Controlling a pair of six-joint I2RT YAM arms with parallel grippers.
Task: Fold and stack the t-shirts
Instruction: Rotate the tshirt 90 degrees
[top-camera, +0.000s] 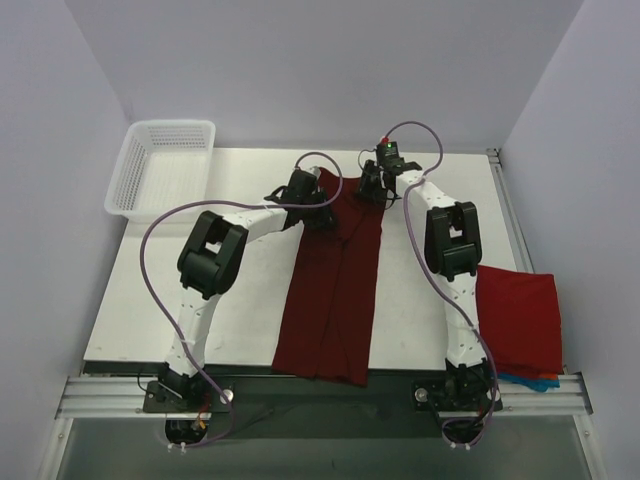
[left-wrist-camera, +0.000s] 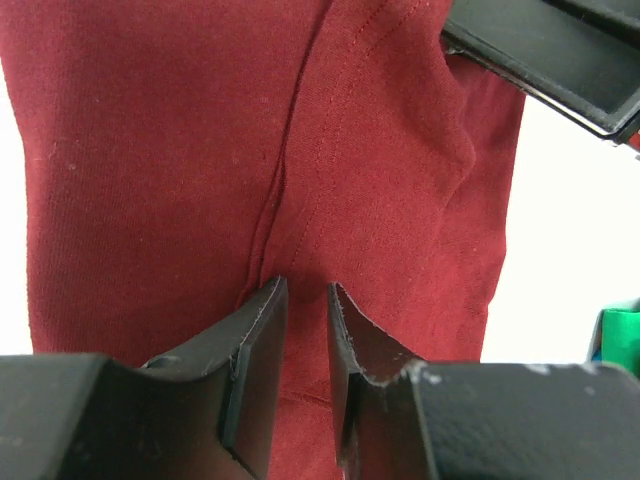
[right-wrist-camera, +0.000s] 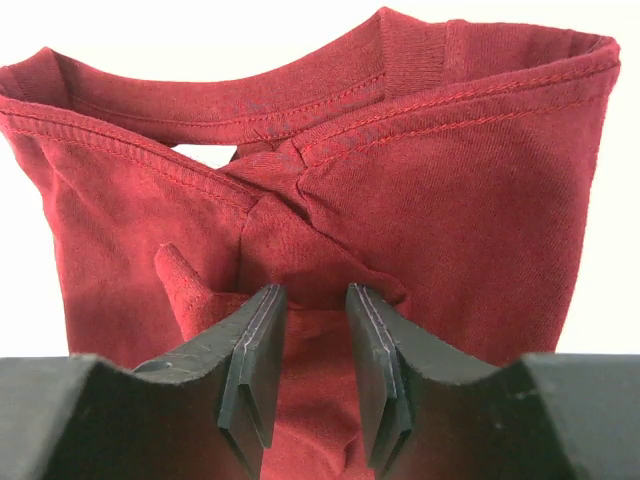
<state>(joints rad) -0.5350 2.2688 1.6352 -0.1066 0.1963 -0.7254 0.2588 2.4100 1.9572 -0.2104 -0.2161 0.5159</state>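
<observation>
The dark maroon t-shirt (top-camera: 330, 300) lies folded into a long strip down the middle of the table, collar at the far end. My left gripper (top-camera: 328, 215) is at its far left edge; in the left wrist view (left-wrist-camera: 305, 295) its jaws stand narrowly apart over the maroon cloth (left-wrist-camera: 150, 150). My right gripper (top-camera: 372, 192) is at the collar end; in the right wrist view (right-wrist-camera: 312, 300) it is closing on a bunched fold of the shirt (right-wrist-camera: 480, 200) just below the collar. The brighter red t-shirt (top-camera: 518, 315) lies folded at the right edge.
A white mesh basket (top-camera: 160, 165) stands at the far left corner. A bit of teal-green cloth (top-camera: 530, 381) sticks out under the red shirt. The right gripper's black finger (left-wrist-camera: 550, 50) shows close by in the left wrist view. Grey walls enclose the table.
</observation>
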